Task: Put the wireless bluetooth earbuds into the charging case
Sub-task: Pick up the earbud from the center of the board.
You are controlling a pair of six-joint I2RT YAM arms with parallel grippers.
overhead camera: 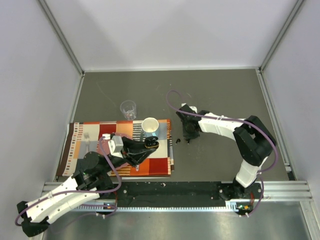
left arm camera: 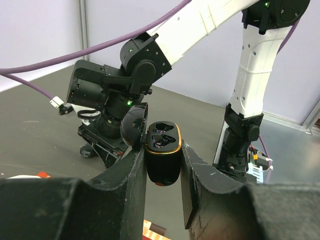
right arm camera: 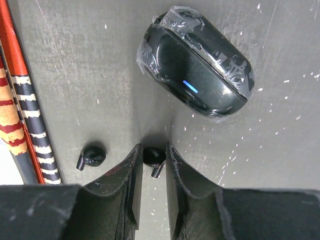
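My left gripper [left arm camera: 163, 150] is shut on an open black charging case [left arm camera: 162, 165] with a gold rim, held above the table with its two empty sockets facing up; in the top view this gripper [overhead camera: 147, 145] is over the placemat. My right gripper [right arm camera: 153, 150] is down on the table, its fingertips closed against both sides of a tiny black earbud [right arm camera: 151, 156]. A second earbud [right arm camera: 91, 156] lies loose just left of it. A closed black case [right arm camera: 197, 75] wrapped in clear plastic lies beyond the fingers. In the top view the right gripper [overhead camera: 189, 134] is right of the placemat.
A striped orange placemat [overhead camera: 90, 132] carries a white mug [overhead camera: 150, 125] and a fork [overhead camera: 87, 142]. A clear glass [overhead camera: 128, 108] stands behind it. The placemat's edge [right arm camera: 20, 100] lies close to the left of the loose earbud. Grey walls and metal rails enclose the table.
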